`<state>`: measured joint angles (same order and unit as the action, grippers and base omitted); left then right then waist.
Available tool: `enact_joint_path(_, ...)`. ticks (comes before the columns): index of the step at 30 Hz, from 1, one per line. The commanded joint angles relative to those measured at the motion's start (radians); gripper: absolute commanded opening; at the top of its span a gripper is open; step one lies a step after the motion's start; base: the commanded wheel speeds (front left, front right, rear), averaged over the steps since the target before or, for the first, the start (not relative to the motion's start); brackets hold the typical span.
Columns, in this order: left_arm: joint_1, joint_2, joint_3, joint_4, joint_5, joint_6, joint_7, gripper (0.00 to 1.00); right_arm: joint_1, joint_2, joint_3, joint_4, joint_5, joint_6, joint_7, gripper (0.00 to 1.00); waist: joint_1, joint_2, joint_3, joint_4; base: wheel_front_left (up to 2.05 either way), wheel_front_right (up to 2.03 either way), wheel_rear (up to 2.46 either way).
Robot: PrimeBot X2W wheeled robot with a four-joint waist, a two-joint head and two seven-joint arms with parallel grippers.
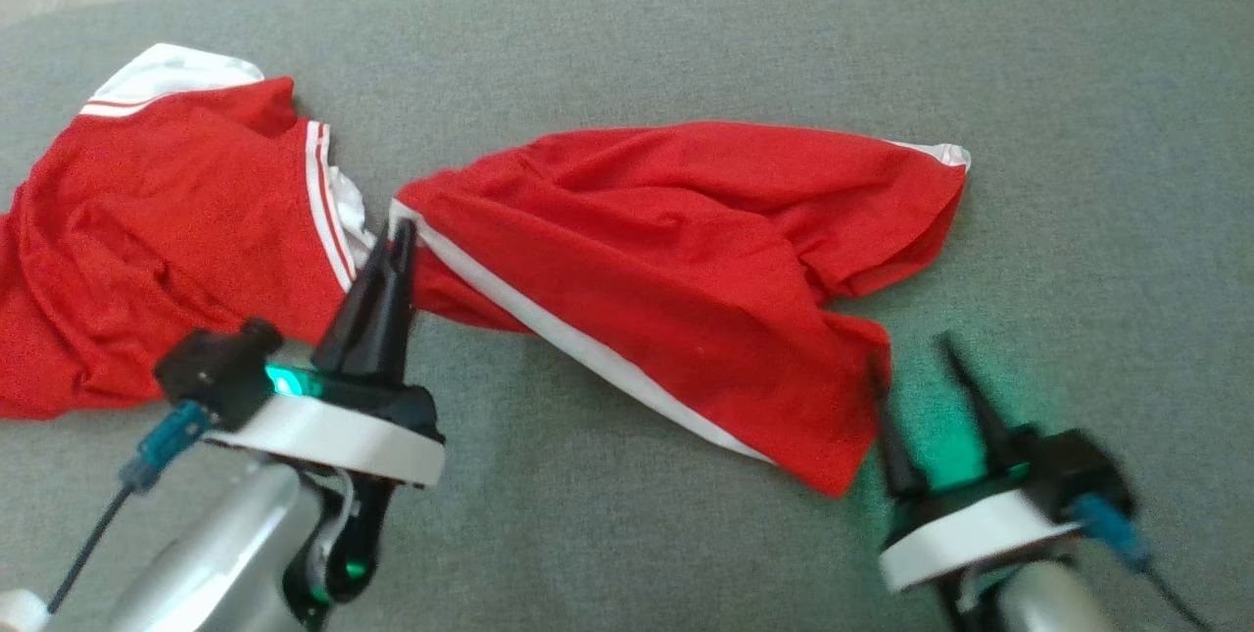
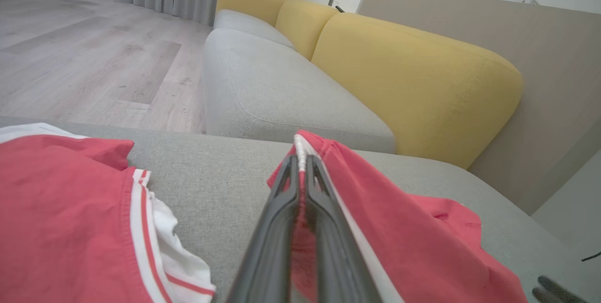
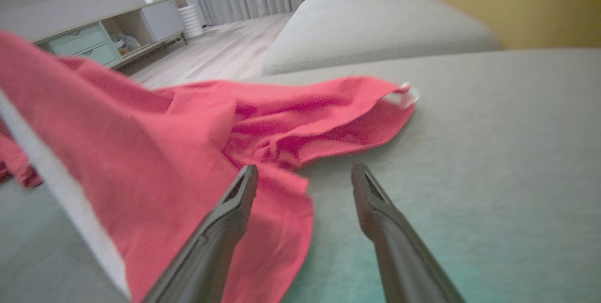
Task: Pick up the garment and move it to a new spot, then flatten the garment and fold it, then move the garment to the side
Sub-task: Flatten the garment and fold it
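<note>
Garment lies rumpled on your grey cushion. Your left gripper pinches its white-striped corner; your right gripper stands open beside its hem.

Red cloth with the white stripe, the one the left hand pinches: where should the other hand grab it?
Probably the loose bottom corner of the red cloth garment with the white stripe, beside the open right hand. Come from the near side, low over the grey cushion: that corner points out free there, and the shut left hand pinches the striped edge at the other end.
</note>
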<state>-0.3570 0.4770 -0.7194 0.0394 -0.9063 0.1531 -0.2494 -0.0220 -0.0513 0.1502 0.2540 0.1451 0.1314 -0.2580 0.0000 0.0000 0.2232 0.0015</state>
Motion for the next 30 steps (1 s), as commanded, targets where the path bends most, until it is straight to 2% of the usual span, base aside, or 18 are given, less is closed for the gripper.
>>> enact_joint_path(1,-0.024,0.021,0.071,-0.02,0.023,-0.013,-0.012,0.0,-0.007,-0.016,0.072,0.002,0.018,-0.001,-0.004,1.0,0.0,0.0,0.009,-0.002,0.0,0.0,0.0)
enact_joint_path(3,-0.025,0.012,0.096,-0.013,0.04,-0.027,-0.012,0.0,-0.017,-0.042,0.129,0.037,0.038,-0.001,-0.004,1.0,0.0,0.0,0.019,-0.002,0.0,0.0,0.0)
enact_joint_path(6,-0.035,0.002,0.12,0.0,0.077,-0.043,-0.012,0.0,-0.041,-0.065,0.162,0.077,0.07,-0.001,-0.004,1.0,0.0,0.0,0.034,-0.002,0.0,0.0,0.0)
enact_joint_path(13,-0.052,-0.022,0.139,0.02,0.104,-0.085,-0.012,0.0,-0.107,-0.084,0.239,0.144,0.127,-0.001,-0.004,1.0,0.0,0.0,0.053,0.004,0.0,0.0,0.0)
enact_joint_path(14,-0.053,-0.026,0.14,0.024,0.106,-0.091,-0.012,0.0,-0.119,-0.087,0.255,0.155,0.139,-0.001,-0.004,0.91,0.0,0.0,0.054,0.005,0.0,0.0,0.0)
enact_joint_path(15,-0.053,-0.029,0.14,0.027,0.108,-0.097,-0.012,0.0,-0.13,-0.091,0.271,0.166,0.148,-0.001,-0.004,0.41,0.0,0.0,0.054,0.006,0.0,0.0,0.0)
enact_joint_path(16,-0.053,-0.032,0.141,0.03,0.109,-0.104,-0.012,0.0,-0.141,-0.096,0.287,0.176,0.153,-0.001,-0.004,0.0,0.0,0.0,0.054,0.006,0.0,0.0,0.0)
enact_joint_path(18,-0.051,-0.036,0.145,0.035,0.112,-0.113,-0.012,0.0,-0.163,-0.104,0.298,0.179,0.157,-0.001,-0.004,0.0,0.0,0.0,0.053,0.004,0.0,0.0,0.0)
enact_joint_path(20,-0.044,-0.039,0.157,0.033,0.119,-0.121,-0.012,0.0,-0.178,-0.104,0.259,0.159,0.148,-0.001,-0.004,0.0,0.0,0.0,0.051,-0.005,0.0,0.0,0.0)
enact_joint_path(26,-0.035,-0.051,0.184,0.007,0.15,-0.166,-0.012,0.0,-0.181,-0.069,0.024,0.032,0.063,-0.001,-0.004,0.0,0.0,0.0,0.039,-0.042,0.0,0.0,0.0)
enact_joint_path(30,-0.055,-0.07,0.18,-0.016,0.157,-0.205,-0.012,0.0,-0.185,-0.048,-0.083,-0.049,0.018,-0.001,-0.004,0.0,0.0,0.0,0.034,-0.055,0.0,0.0,0.0)
